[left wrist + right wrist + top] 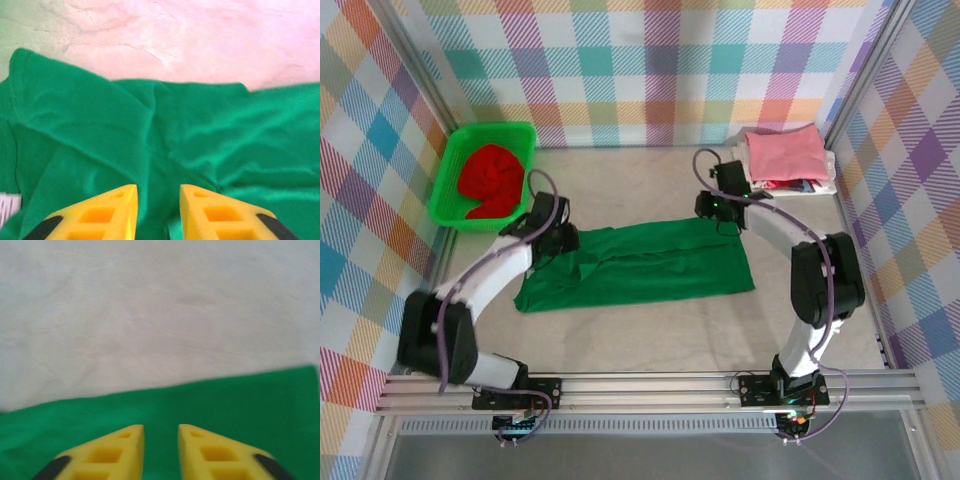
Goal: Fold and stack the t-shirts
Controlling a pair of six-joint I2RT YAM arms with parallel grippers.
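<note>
A bright green plastic basket is set at the far left of the beige table, and a crumpled red cotton t-shirt is held in it. At the far right a folded pink t-shirt is stacked on white and multicoloured folded cloth. The space is enclosed by pastel checked walls. Nothing is seen lying between the arms and the cloth.

The large dark green cotton t-shirt is spread as a long, wrinkled band across the middle of the table. A small white label is seen at its edge in the left wrist view; its writing cannot be read.

The left gripper is placed over the shirt's rumpled left end, its yellow fingers narrowly parted, with nothing pinched between them. The right gripper is placed over the shirt's far right edge, likewise narrowly parted. Contact with the cloth cannot be told for either.
</note>
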